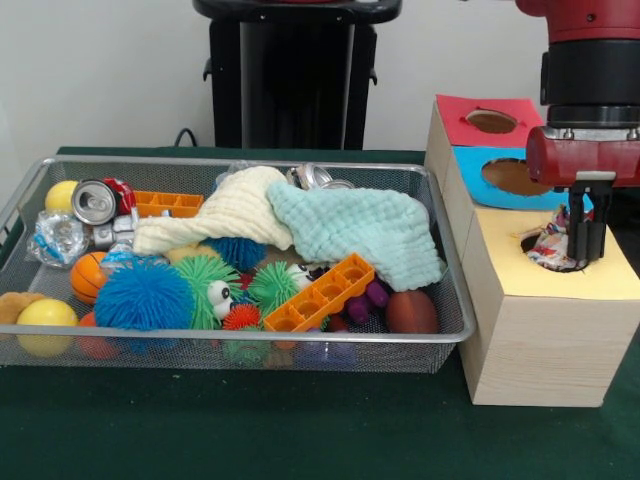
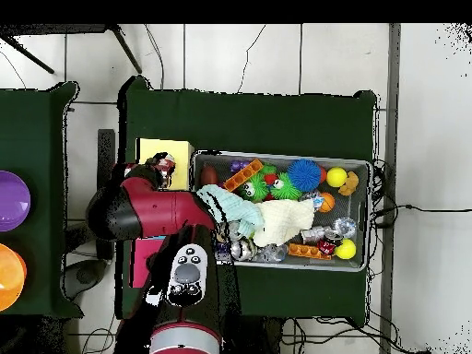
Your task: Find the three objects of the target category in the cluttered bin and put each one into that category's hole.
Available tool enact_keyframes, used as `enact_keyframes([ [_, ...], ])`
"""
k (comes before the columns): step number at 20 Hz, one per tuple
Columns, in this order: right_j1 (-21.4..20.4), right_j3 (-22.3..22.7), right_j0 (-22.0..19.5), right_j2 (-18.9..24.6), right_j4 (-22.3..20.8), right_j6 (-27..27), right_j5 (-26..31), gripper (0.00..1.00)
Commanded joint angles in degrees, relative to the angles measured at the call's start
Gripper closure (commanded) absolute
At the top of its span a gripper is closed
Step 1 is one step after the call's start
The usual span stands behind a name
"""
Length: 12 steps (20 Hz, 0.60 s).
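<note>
One crumpled patterned cloth sits at the mouth of the yellow hole (image 1: 540, 252), and my end effector (image 1: 586, 238) hangs right over it, fingers pointing down into the opening. I read it as clenched on that cloth, since the fabric bunches against the black fingers (image 1: 587, 228) instead of lying flat, though the grip point itself is partly hidden.

I judge this as the drop step: the arm is held low over the hole so the piece falls inside and cannot bounce off the wooden box (image 1: 540, 330). The box stands on the green tabletop (image 1: 300, 430) just beside the wire bin (image 1: 250, 345), which keeps each carry short. Its red hole (image 1: 491, 121) and blue hole (image 1: 512, 176) lie further back and look empty from here.

Inside the bin, I can see likely matches for the same cloth category: the cream cloth and the mint cloth (image 1: 362, 228). The cream cloth (image 1: 222, 212) covers more of the middle, so I need not move anything aside to find it. Spiky balls (image 1: 145, 296), the orange tray (image 1: 320, 293) and a small football (image 1: 411, 312) crowd the front and are not my concern.

From overhead, the arm (image 2: 147, 210) reaches across toward the box's yellow end (image 2: 173, 149), confirming the position.
</note>
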Motion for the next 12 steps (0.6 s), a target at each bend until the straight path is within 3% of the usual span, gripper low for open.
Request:
enact_keyframes([
  [1, 7.91, 2.4, 0.98, 1.02, 1.01, 7.2, 15.8, 1.0],
  [12, 8.84, 0.57, 3.77, -3.59, 0.21, 8.32, 23.29, 1.0],
])
